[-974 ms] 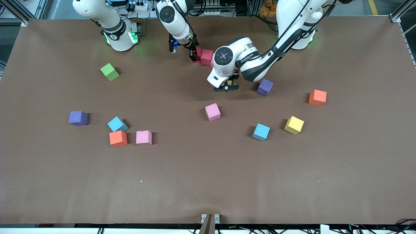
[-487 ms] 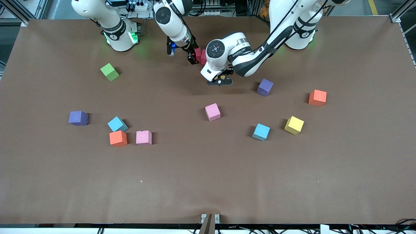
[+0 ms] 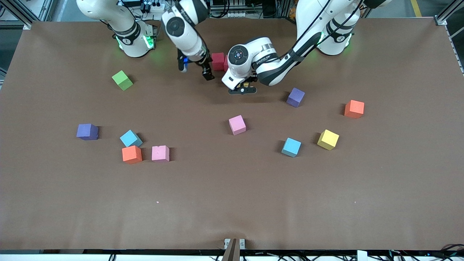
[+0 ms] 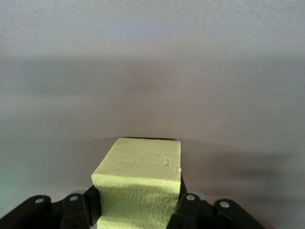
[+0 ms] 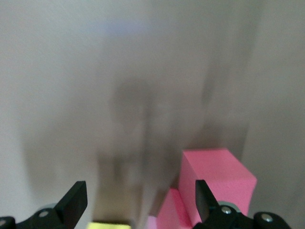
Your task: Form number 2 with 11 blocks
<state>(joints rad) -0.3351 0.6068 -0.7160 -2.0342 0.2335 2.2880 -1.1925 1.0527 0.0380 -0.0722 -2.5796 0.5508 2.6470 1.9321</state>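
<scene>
Since a second ago your left gripper, pinching a yellow block, has carried it toward the red blocks near the bases, while your right gripper, fingers spread and empty, has backed off them. Only those red ones look placed; about nine blocks remain scattered across the table, so the number 2 is barely begun.

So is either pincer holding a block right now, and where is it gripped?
The left pincer holds a yellow block, clamped by two facing sides. The right pincer is open and holds nothing.
</scene>
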